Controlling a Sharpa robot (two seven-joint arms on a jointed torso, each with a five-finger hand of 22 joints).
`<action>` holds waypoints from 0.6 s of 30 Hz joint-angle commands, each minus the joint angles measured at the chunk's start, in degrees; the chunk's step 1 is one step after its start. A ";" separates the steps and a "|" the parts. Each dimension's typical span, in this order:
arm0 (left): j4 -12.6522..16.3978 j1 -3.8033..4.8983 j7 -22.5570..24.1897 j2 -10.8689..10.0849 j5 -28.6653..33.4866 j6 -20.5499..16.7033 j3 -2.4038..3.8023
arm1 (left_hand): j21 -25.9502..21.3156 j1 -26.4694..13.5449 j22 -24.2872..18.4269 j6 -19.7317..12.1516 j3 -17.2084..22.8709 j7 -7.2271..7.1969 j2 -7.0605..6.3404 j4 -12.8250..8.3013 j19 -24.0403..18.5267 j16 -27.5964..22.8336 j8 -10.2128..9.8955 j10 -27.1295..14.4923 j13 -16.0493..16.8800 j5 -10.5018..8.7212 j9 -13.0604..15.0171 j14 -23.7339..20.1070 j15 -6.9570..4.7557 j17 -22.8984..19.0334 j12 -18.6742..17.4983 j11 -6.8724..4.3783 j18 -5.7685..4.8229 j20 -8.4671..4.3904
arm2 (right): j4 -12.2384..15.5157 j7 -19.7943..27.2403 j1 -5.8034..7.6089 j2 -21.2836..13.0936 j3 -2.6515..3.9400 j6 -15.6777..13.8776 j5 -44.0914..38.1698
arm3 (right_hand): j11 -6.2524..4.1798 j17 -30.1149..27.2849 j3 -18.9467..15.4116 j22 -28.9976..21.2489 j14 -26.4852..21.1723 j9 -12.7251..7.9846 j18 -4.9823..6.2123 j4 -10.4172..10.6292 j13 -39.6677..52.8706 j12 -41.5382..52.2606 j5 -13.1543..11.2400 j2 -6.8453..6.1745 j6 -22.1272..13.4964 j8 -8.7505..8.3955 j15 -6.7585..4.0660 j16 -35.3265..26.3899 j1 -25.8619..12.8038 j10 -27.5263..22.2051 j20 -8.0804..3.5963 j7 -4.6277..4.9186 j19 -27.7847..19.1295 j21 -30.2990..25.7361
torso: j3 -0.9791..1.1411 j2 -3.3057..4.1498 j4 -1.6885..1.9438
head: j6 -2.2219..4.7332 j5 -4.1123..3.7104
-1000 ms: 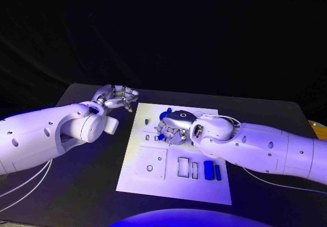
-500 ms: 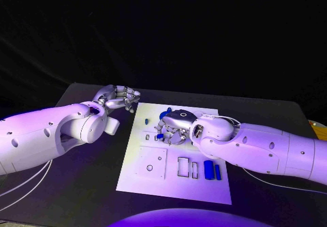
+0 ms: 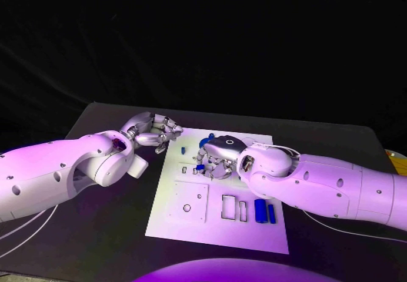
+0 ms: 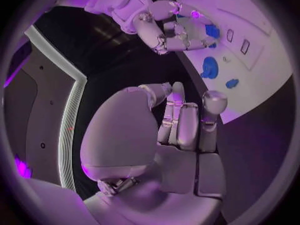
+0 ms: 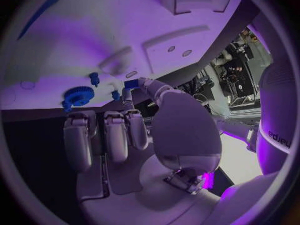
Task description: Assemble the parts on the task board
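The white task board (image 3: 191, 220) lies mid-table. My right hand (image 3: 217, 158) hovers over its far half and pinches a small blue part (image 5: 130, 83) at its fingertips, low over the board; the same part (image 4: 212, 31) shows in the left wrist view. A blue gear (image 5: 78, 96) and a small blue peg (image 5: 94, 77) sit on the board just beyond that hand. Two blue bars (image 3: 264, 212) lie side by side on the near right of the board. My left hand (image 3: 154, 130) hangs at the board's far left corner, its fingers (image 4: 181, 120) curled in on nothing.
Rectangular recesses (image 3: 230, 207) and a square plate with a small hole (image 3: 188, 201) mark the board's near half. Black table (image 3: 102, 235) surrounds the board, with its far edge just beyond the hands.
My left hand has moved right, closer to the board's far left corner. The right hand has stayed almost still, still at the small blue part.
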 commanded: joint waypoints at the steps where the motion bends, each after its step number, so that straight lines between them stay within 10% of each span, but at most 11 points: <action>1: 0.66 -0.15 -1.50 -0.09 -9.14 6.01 0.04 | 1.41 -0.58 2.21 0.32 0.41 0.01 -0.21 0.01 1.43 1.11 -0.64 0.53 0.21 -0.02 -0.38 0.95 -0.05 1.80 0.38 -0.10 -1.08 -0.06 | 0.24 -1.72 -0.08 -0.11 0.00 -0.79 -1.39 | -0.13 10.41 0.26 14.51 4.89 2.06 -0.40 0.05 8.20 0.11 0.73 -0.38 0.78 0.47 0.07 0.07 0.21 0.74 0.23 -0.59 5.21 0.32 | -0.04 0.03 -0.02 | 0.03 0.08; 18: 1.86 -0.74 -3.35 0.01 -19.45 6.99 0.04 | 4.76 -0.54 7.38 1.46 1.45 0.13 -0.19 -0.69 4.50 3.17 -2.53 1.80 0.82 0.00 -1.57 2.73 -0.13 5.30 1.37 -0.11 -2.00 -0.25 | 0.19 -3.65 -0.46 -0.06 -0.02 -0.14 -2.33 | -0.20 10.48 0.80 14.54 4.91 2.38 -0.41 -0.78 8.04 -0.10 3.02 -1.08 0.77 0.64 -0.02 0.10 1.51 0.64 0.13 -0.61 5.24 0.37 | -0.04 0.02 -0.09 | 0.23 -0.18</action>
